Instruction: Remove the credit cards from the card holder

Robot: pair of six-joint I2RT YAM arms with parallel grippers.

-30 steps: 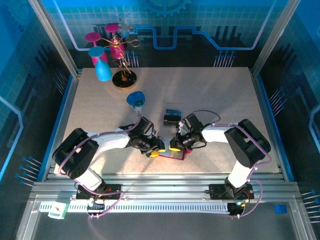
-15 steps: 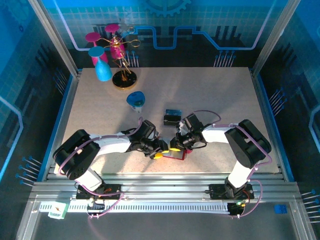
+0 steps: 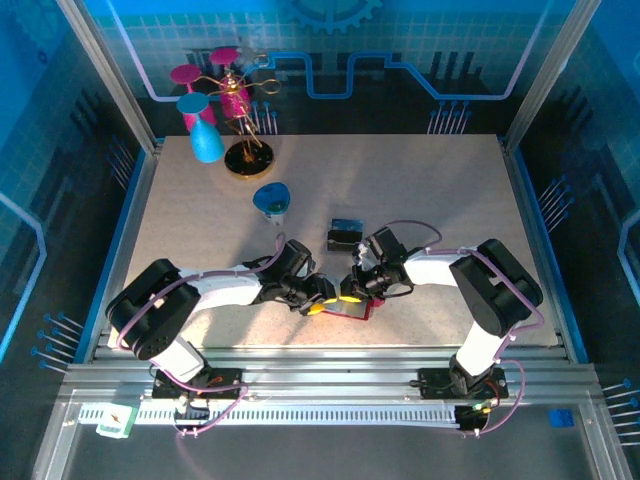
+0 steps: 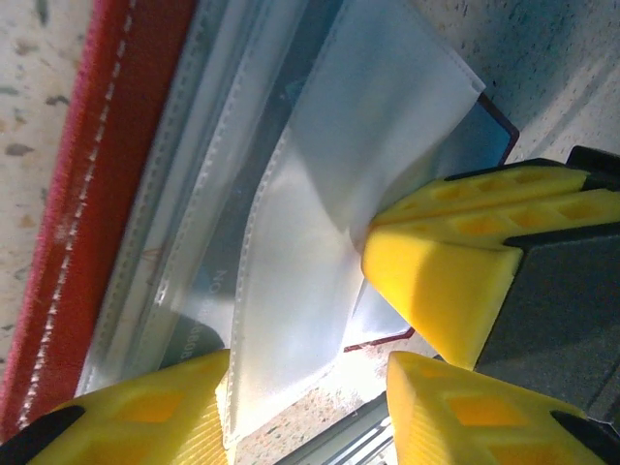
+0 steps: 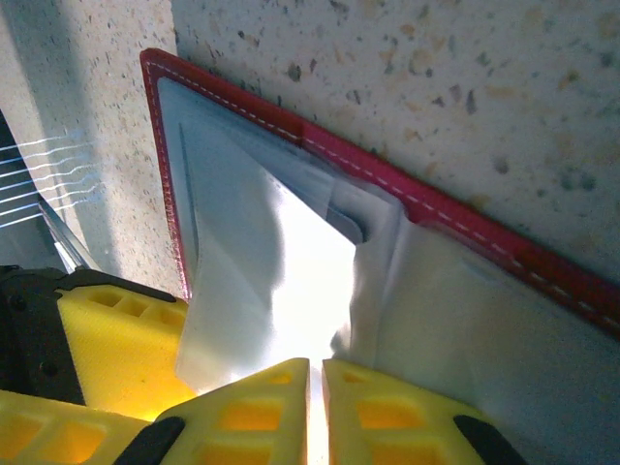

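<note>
Left gripper (image 4: pixel 305 407) has edged closer to the card holder (image 5: pixel 465 228), jaws apart. The right gripper (image 5: pixel 315 387) pinches the clear sleeve (image 4: pixel 320 242) – hold it lifted so 1 credit card (image 4: pixel 480 145) slides free.

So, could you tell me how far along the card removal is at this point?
Done: the card holder lies open, and two credit cards sit on the table beyond it. In hand: the right gripper pinches a clear pocket flap while the left gripper stands open around its edge. Left: at least one card seems tucked in a pocket.
</note>
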